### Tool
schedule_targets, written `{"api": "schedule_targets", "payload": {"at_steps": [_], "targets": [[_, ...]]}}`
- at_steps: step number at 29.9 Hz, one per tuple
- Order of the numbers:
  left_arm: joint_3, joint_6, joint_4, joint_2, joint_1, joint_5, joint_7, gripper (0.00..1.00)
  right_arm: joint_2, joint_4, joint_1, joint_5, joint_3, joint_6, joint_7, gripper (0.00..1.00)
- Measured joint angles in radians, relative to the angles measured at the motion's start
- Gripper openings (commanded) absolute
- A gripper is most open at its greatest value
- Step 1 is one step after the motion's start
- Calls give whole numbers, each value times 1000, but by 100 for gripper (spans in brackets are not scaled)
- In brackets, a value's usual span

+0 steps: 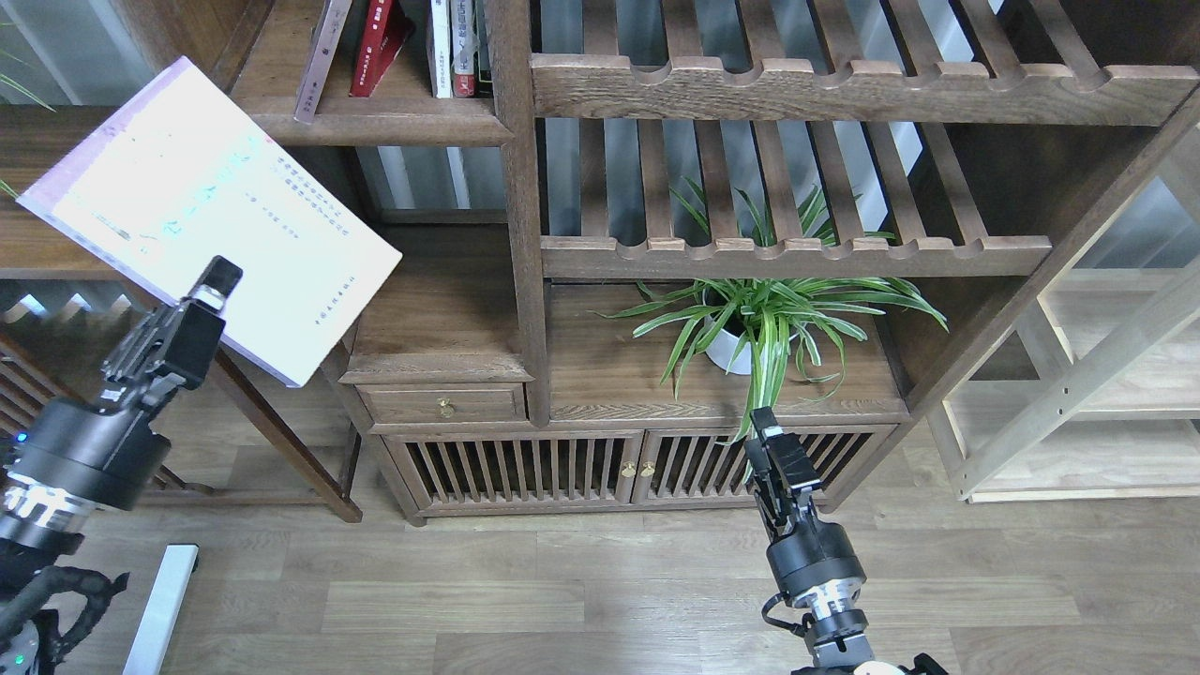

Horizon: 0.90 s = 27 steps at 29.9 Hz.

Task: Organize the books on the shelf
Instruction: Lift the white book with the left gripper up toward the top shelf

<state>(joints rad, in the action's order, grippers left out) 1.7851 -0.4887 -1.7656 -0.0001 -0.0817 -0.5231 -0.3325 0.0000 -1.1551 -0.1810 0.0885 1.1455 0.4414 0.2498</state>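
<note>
Head view, looking forward and down at a dark wooden bookcase. Left hand (217,278) clenched on the lower edge of a pale book (211,216), held up in the air at the left of the scene, cover facing up and tilted, one corner toward the upper left and another toward the right. Faint print visible on the cover, too small to read; a thin lavender strip along its upper-left edge. Book seen in front of the dark side shelf (56,244) on the left and just below-left of the upper shelf (375,127), touching neither as far as could be told.

On that upper shelf, a brown-edged volume (319,56) leaning right, a red book (375,47) tilted beside it, then slim white-spined and red-spined volumes (455,47) upright against the post.

Right hand (776,448) low in front of the cabinet doors (562,469), holding nothing, fingers pointing up toward the leaves of a potted plant (764,319); whether open or closed, could not tell, since seen narrow and dark. Plant in a white pot, standing under the slatted racks (797,248). Small drawer (441,405) with a brass knob below the left compartment. Wood-plank floor (562,581) beneath, with a white bar (159,600) lying at lower left.
</note>
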Motion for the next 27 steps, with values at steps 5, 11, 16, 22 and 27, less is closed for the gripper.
{"api": "schedule_targets", "payload": {"at_steps": [5, 11, 16, 22, 27], "targets": [[31, 0, 0, 0, 56, 0, -47, 0, 0, -1, -8, -1, -3, 9, 0, 67], [46, 0, 11, 6, 169, -1, -89, 0, 0, -4, -33, -5, -4, 27, -3, 67], [46, 0, 25, 40, 246, -1, -105, 0, 0, -7, -46, -7, -4, 43, -4, 67], [51, 0, 27, 99, 266, -2, -122, 0, 0, -10, -51, -9, -4, 47, -4, 67], [57, 0, 62, 120, 301, 5, -123, 0, 0, -16, -52, -10, -3, 47, -4, 67]]}}
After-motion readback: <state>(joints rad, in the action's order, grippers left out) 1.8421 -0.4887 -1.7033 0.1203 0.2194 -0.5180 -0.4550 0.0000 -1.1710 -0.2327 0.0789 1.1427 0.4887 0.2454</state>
